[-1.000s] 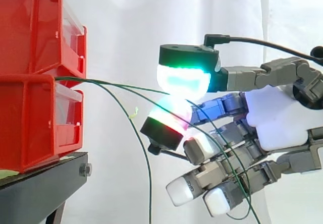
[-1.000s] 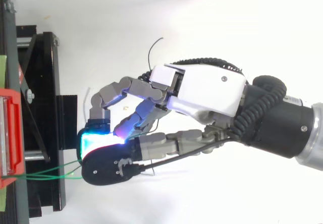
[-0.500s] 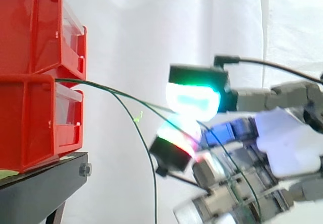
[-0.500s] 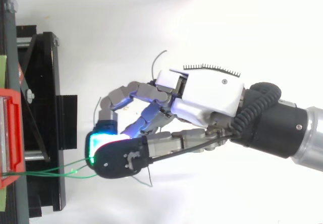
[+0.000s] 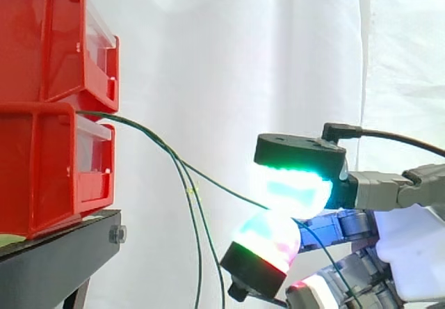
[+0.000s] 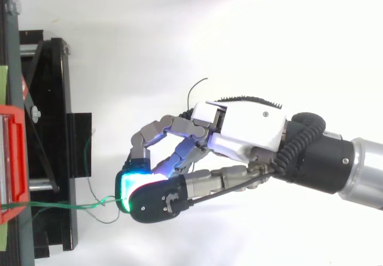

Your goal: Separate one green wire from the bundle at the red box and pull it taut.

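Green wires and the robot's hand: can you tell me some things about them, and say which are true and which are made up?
1. The thin green wires come out at the stacked red plastic bins. True.
2. The hand pinches a single green wire between two glowing pads. True.
3. Every green wire is in the hand. False: the other wires hang down loose beside it.
4. The bins stand on a white stand. False: the stand is black.
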Robot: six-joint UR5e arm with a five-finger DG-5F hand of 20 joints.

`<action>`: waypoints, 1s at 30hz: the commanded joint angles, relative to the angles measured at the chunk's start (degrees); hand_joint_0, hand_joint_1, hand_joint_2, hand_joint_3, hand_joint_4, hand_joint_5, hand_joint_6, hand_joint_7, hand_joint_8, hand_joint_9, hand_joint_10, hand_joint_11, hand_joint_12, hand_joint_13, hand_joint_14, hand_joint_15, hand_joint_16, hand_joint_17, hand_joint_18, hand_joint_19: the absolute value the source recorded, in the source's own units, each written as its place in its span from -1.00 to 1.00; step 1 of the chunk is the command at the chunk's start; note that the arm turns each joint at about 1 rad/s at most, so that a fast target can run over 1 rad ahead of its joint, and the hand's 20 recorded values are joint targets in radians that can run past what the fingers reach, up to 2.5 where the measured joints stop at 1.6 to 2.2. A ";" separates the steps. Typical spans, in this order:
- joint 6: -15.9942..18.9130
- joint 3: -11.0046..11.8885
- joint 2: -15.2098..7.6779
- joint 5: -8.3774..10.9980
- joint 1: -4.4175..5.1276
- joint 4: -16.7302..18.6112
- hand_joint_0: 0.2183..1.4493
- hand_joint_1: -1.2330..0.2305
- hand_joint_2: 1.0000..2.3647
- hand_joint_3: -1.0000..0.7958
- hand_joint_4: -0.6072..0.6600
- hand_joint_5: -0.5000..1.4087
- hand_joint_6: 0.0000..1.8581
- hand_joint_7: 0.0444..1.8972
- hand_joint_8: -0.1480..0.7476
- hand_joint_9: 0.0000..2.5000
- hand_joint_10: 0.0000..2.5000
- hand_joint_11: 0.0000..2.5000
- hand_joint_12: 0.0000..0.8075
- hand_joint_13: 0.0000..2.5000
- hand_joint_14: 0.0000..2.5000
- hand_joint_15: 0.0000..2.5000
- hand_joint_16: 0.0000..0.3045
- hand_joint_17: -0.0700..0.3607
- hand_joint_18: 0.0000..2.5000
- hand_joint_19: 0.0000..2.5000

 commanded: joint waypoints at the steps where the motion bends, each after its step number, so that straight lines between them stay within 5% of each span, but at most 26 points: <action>1: -0.17 -0.09 0.01 0.12 0.13 0.98 -0.25 -0.39 -0.97 0.01 -0.36 -0.66 0.00 0.27 -0.02 -0.15 -0.99 -0.31 -0.25 -0.31 -0.99 -0.71 -0.72 -0.23 -0.32 -0.67; 30: -0.17 -0.09 0.01 0.04 0.13 0.98 -0.24 -0.39 -0.97 0.01 -0.38 -0.66 0.00 0.28 -0.03 -0.14 -0.99 -0.33 -0.25 -0.32 -0.99 -0.71 -0.72 -0.23 -0.33 -0.68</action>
